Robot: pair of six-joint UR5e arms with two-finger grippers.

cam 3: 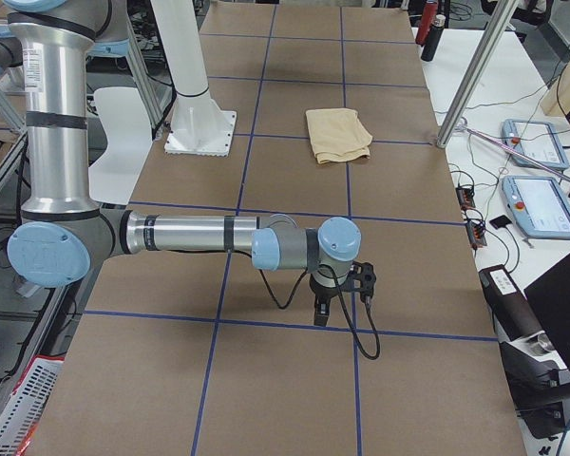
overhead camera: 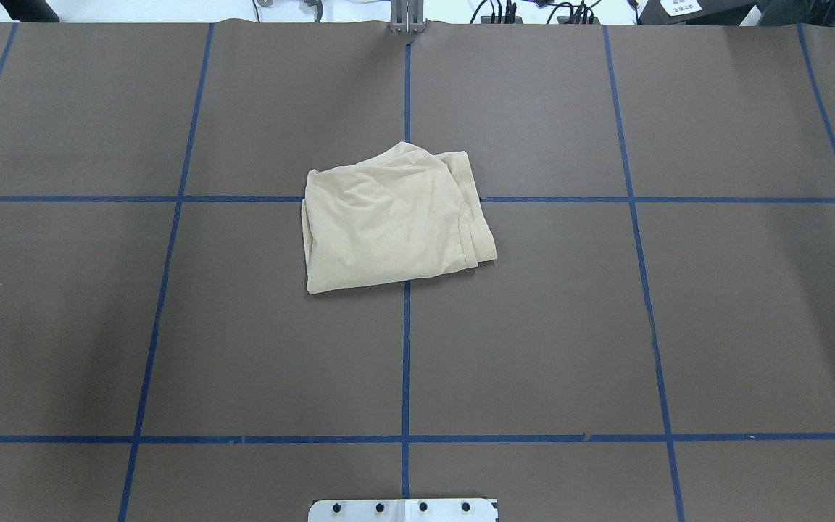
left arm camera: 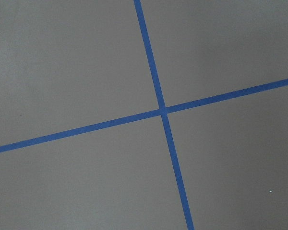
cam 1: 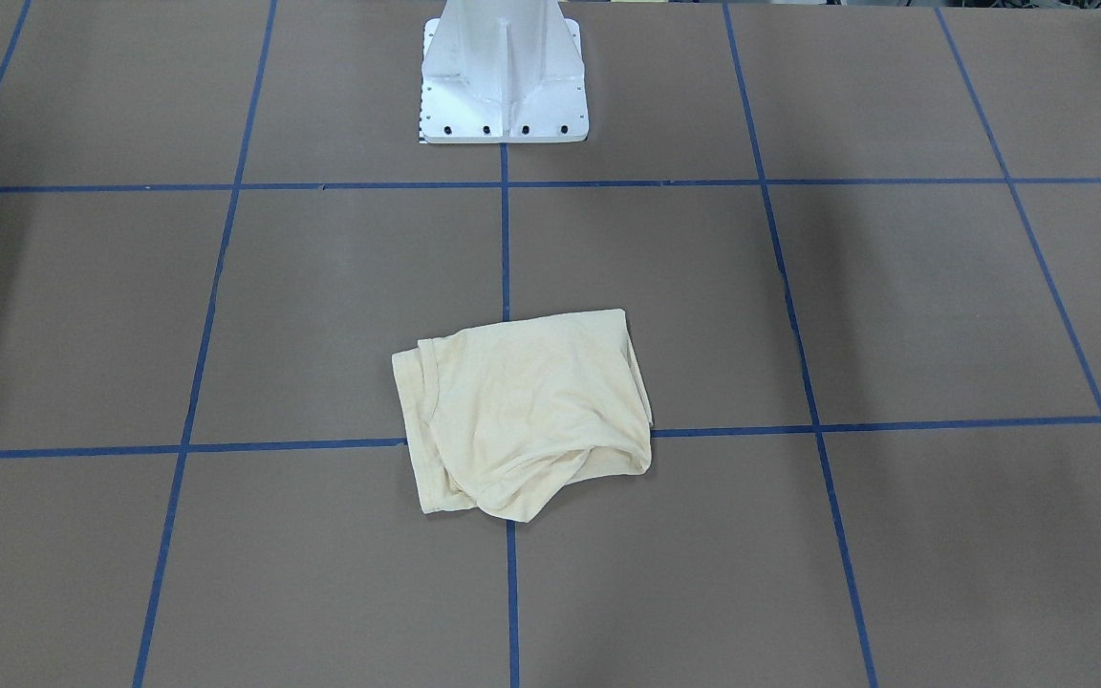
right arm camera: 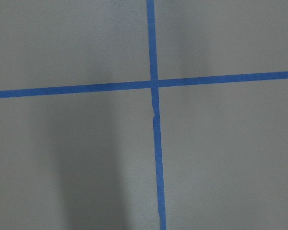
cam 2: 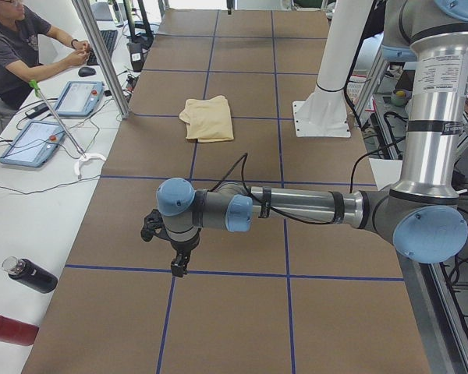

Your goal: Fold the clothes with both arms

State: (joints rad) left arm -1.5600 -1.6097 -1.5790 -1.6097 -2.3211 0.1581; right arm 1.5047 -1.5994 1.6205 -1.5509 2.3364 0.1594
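Note:
The pale cream-yellow shirt [cam 1: 522, 411] lies folded into a small rumpled bundle at the middle of the brown table, over a blue tape crossing. It also shows in the overhead view [overhead camera: 396, 217] and in both side views [cam 2: 208, 118] [cam 3: 338, 135]. No print or neck tag shows. My left gripper [cam 2: 177, 269] hangs over the table far from the shirt, seen only in the exterior left view; it is open. My right gripper [cam 3: 320, 318] is likewise far off at the other end; it is open. Both wrist views show only tape lines.
The white pedestal base [cam 1: 505, 86] stands at the robot's edge of the table [overhead camera: 403, 510]. An operator [cam 2: 15, 47], teach pendants [cam 2: 78, 97], bottles [cam 2: 31, 274] and a metal post [cam 2: 101, 54] are beside the table.

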